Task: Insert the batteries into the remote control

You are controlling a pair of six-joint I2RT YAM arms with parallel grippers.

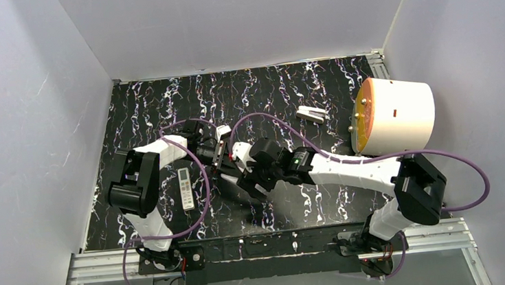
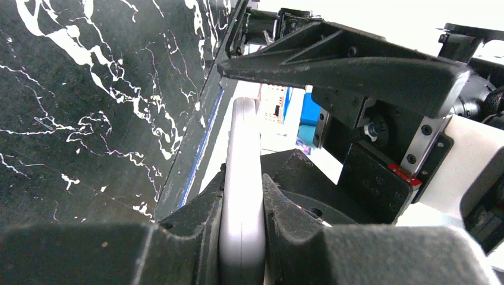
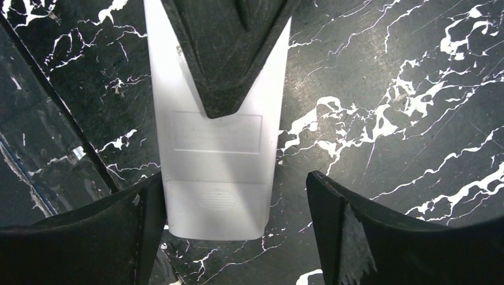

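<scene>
One remote, two jobs: left jaws clamped it front and back, right jaws hung open astride its closed battery cover. Sliding that cover off looked next.

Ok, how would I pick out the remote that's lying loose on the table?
Find the left arm, on the near left of the table. Just right of it lies a slim pale remote, buttons up. Unlike the white remote clamped in the left gripper, nothing holds it.

The left hand clamps a pale remote control edge-on between its dark fingers. The marbled black counter lies to the left.
</scene>
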